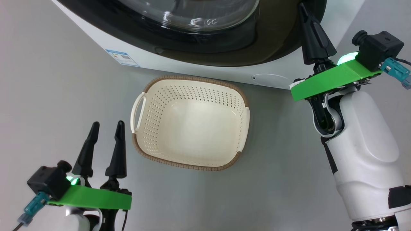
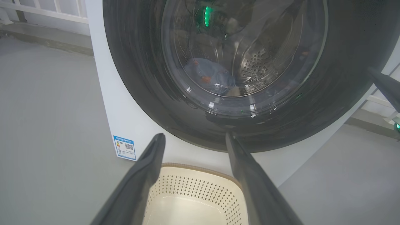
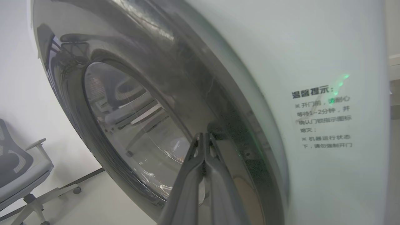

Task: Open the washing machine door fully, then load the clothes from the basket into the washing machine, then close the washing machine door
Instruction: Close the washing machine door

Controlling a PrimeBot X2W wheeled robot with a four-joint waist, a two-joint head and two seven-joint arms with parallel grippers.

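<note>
Head view, right gripper [image 1: 302,7]: fingers lying pressed together, tips seeming to be touching the black rim of the washing machine door [image 1: 257,45].
Head view, left gripper [image 1: 108,123]: fingers standing apart, holding nothing; the basket [image 1: 154,122] sitting just beside it, bottom showing bare.
Left wrist view, clothes [image 2: 209,75]: lying behind the glass, beyond the fingertips.
Right wrist view, washing machine [image 3: 312,62]: door appearing nearly flush.
Handling: pushing on the rim, not the glass, until it is latching.

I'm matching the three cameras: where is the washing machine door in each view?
Head view: the washing machine door runs along the top edge, above the basket.
Left wrist view: upper middle, beyond the open left gripper.
Right wrist view: sweeping from upper left to bottom centre.
Shared landmark: its bulging glass window.
</note>
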